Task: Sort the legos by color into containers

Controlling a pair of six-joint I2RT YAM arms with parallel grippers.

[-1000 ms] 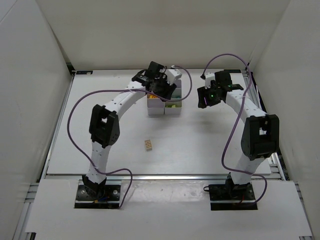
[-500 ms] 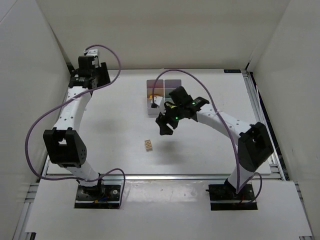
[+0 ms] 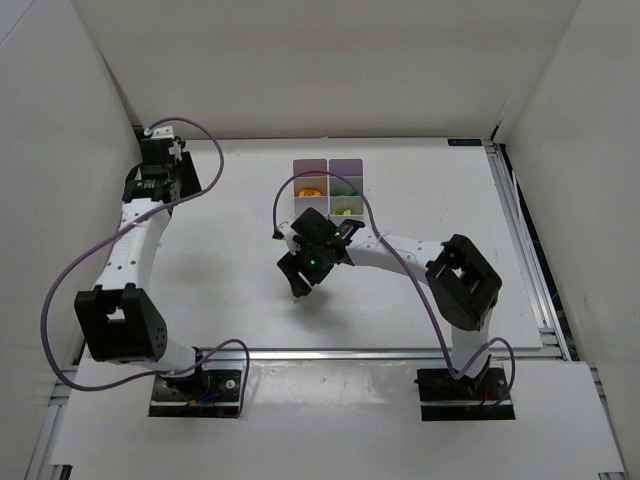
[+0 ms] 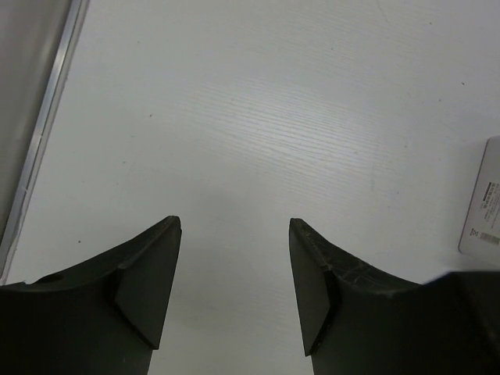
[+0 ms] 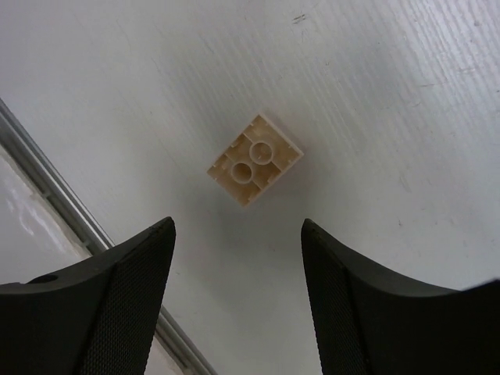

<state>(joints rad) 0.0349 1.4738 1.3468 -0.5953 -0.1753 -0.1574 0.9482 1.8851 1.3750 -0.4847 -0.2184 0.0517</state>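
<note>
The small cream-coloured plastic lego brick [image 5: 255, 159] lies alone on the white table [image 3: 220, 270] with its hollow underside up, showing two round tubes inside a thin rectangular wall. It sits turned at an angle to the fingers. In the right wrist view it is at 12 o'clock from the right gripper [image 5: 237, 226], whose two black fingers [image 5: 133, 297] are spread wide on either side and touch nothing. From above, this brick is near 6 to 7 o'clock of the block of square translucent-white open-top containers [image 3: 328, 160]. The two far cells of that block look pink and purple, though their contents are too small to tell. Below them, the left cell holds orange and yellow pieces, the right one green, and the near right cell something yellow-lime. The near left cell is partly hidden by the right gripper. The left gripper [image 4: 234, 223] hangs well apart at 9 o'clock of the block, jaws spread over bare table.
</note>
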